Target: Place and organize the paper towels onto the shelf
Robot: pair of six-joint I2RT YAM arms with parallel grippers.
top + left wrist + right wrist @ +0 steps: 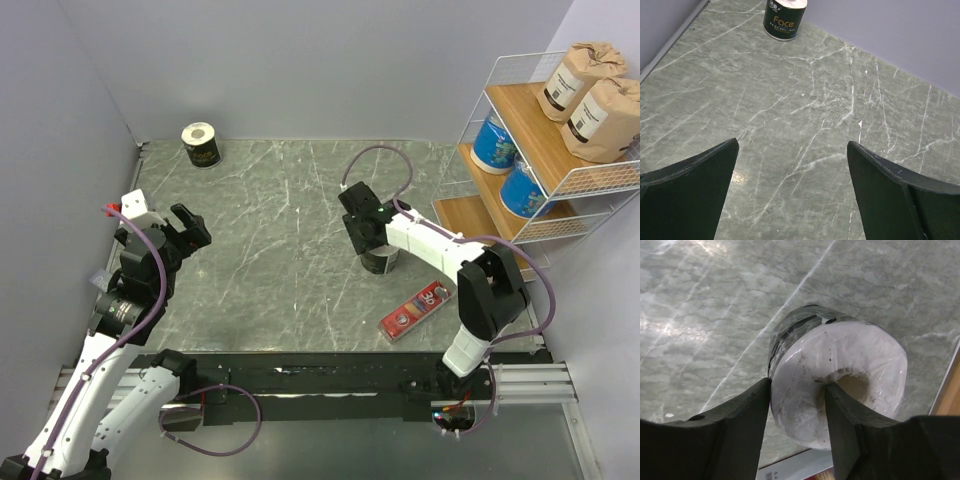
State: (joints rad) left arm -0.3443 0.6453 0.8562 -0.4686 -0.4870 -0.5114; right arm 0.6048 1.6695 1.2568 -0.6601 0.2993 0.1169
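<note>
Right wrist view: my right gripper pinches the black roll at its white top.
One finger presses the wrapper's side and the other sits by the core hole; the roll is mid-table, left of the shelf. My left gripper hangs spread open, well apart from the second black roll.

A grey-green marble-patterned table with thin white veins fills the overhead view. A flat red rectangular box lies on it at about four o'clock from the centre, set diagonally near the front edge. Plain lilac-grey walls enclose the table at nine, twelve and three o'clock. A black strip runs along the six o'clock edge.
</note>
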